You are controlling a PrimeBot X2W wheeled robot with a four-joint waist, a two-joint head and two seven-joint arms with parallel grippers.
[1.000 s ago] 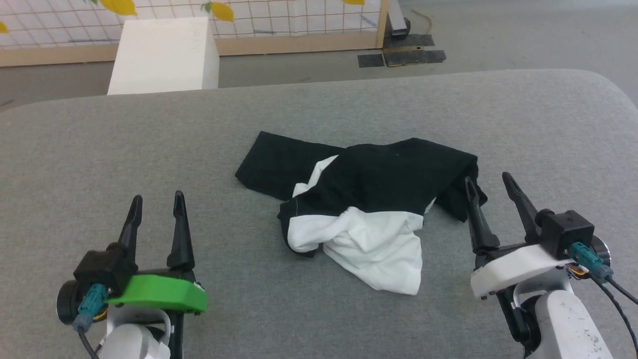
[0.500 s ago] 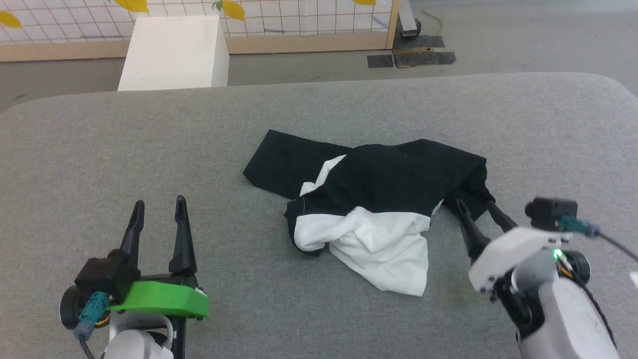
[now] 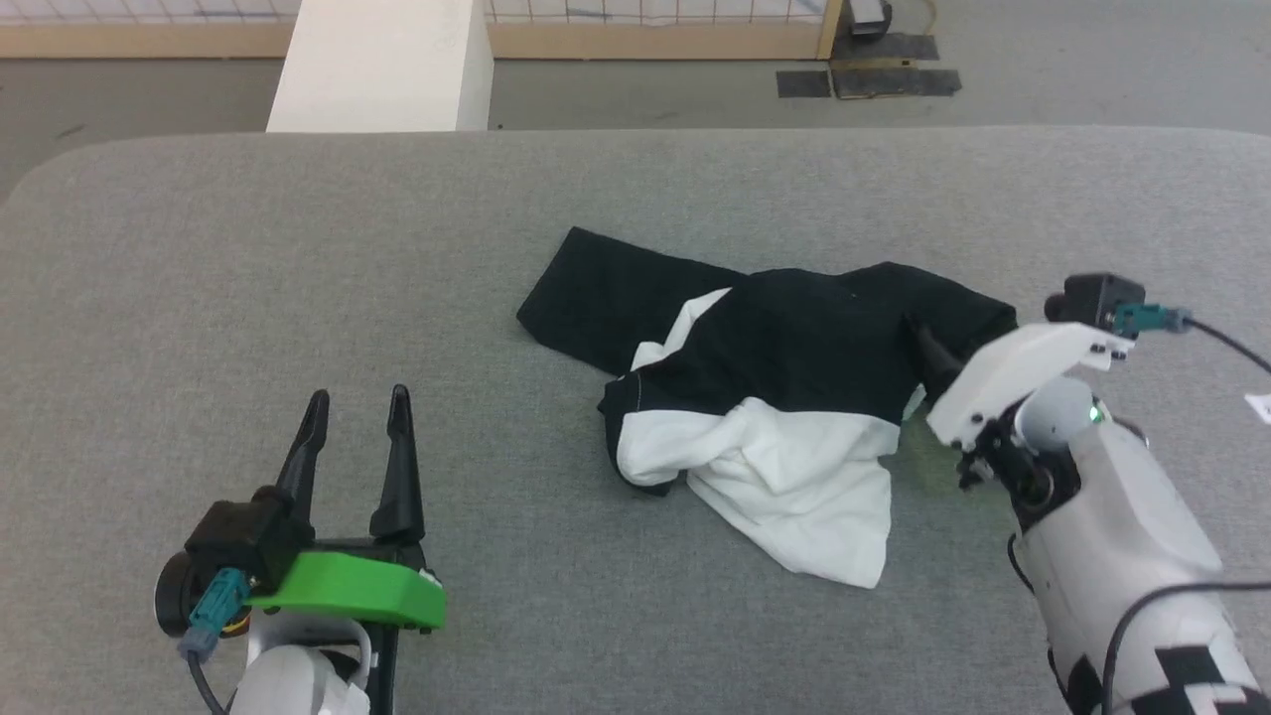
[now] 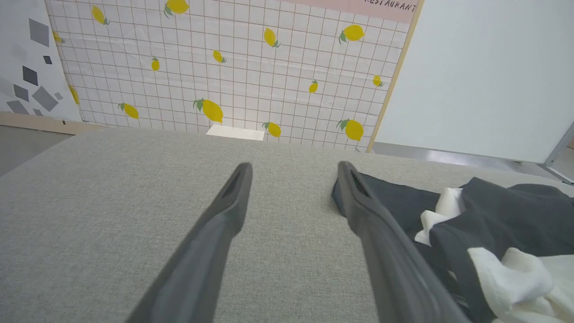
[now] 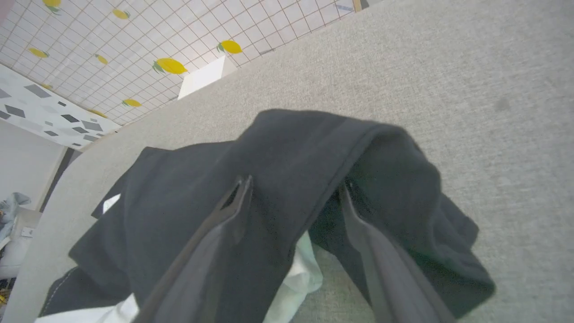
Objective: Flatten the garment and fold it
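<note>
Scene: A two-armed robot leans over a grey padded table (image 3: pixel 298 248), with a white block (image 3: pixel 382 65) standing on the floor beyond it.
Garment: The black-and-white raglan shirt (image 3: pixel 775 397) lies crumpled at mid-table. Black cloth is heaped across the top and the white body (image 3: pixel 794 487) is bunched and spilling toward the robot. It is not yet flattened and nothing is folded.
Right gripper: The right gripper (image 5: pixel 296 186) has its fingers spread, tips down at the shirt's right end, one on either side of a seamed ridge of black sleeve (image 5: pixel 358 148). Nothing is pinched.
Left gripper: The left gripper (image 3: pixel 357 402) has its fingers spread and empty, over bare table well to the shirt's left.
Stage: This looks like the opening grab of the flattening.
Risk, layers: The ridge looks several layers thick. Closing on all of them would likely drag the whole heap along rather than open it out.
Risk, slip: Catching only the top fold could let the cloth slide free on the pull.
Risk, anchor: Nothing pins the far side, so a one-handed tug may shift the pile across the table.
</note>
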